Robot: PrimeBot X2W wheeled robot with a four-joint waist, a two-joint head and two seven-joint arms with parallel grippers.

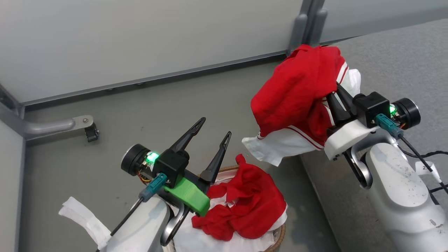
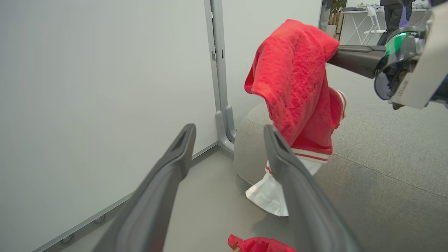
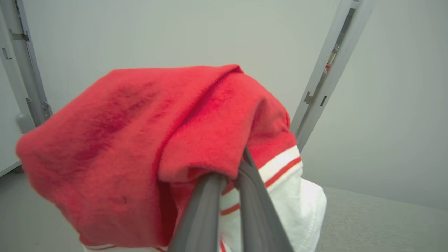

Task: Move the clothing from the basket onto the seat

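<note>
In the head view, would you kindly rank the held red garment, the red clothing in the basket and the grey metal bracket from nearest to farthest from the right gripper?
1. Held red garment: clamped in the right gripper.
2. Red clothing in the basket: lower left.
3. Grey metal bracket: far left.

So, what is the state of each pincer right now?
Left pincer: open, holding nothing.
Right pincer: closed on the red garment.

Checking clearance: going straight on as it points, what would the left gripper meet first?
The open left gripper would likely reach the grey wall post, beside the seat; depth unclear.
</note>
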